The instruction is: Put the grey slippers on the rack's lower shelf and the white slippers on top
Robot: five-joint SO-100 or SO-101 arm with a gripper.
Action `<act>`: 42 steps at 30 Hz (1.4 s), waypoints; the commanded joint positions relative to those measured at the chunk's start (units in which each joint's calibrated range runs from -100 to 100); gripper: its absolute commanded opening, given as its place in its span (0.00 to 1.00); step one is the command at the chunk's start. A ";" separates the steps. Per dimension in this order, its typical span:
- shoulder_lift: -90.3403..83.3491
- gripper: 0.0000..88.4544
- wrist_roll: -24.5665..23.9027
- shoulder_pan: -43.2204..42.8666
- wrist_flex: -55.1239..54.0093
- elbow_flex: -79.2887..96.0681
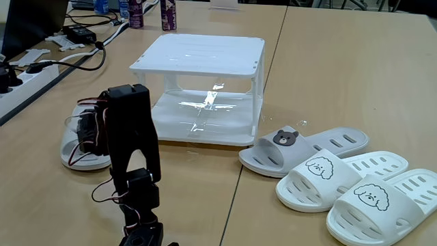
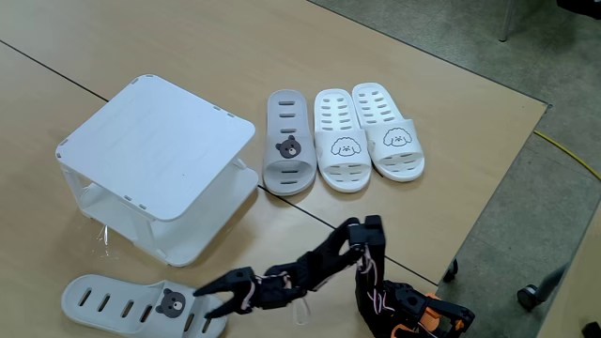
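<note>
The white rack (image 1: 198,55) (image 2: 155,155) stands mid-table with both shelves bare; its glossy lower shelf (image 1: 205,116) is seen through the open front. One grey slipper (image 1: 300,145) (image 2: 287,141) with a bear face lies beside the rack, next to the two white slippers (image 1: 341,179) (image 2: 362,136) with dog faces. The other grey slipper (image 1: 70,152) (image 2: 122,302) lies apart, on the rack's other side. In a fixed view my gripper (image 2: 208,302) is open, its fingers spread just at this slipper's bear strap. In the other fixed view the black arm (image 1: 130,137) hides most of the gripper.
A power strip (image 1: 27,75) with cables lies at the far left, and bottles (image 1: 167,14) stand behind the rack. The table edge (image 2: 498,188) runs close to the white slippers and the arm's base (image 2: 404,305), with floor beyond.
</note>
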 commanded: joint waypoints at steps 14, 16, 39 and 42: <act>32.59 0.26 0.42 2.84 -0.50 -43.82; 32.42 0.02 0.42 1.45 -0.50 -43.64; -54.50 0.01 0.42 15.84 -0.06 38.36; -51.81 0.01 0.42 22.58 -0.15 38.36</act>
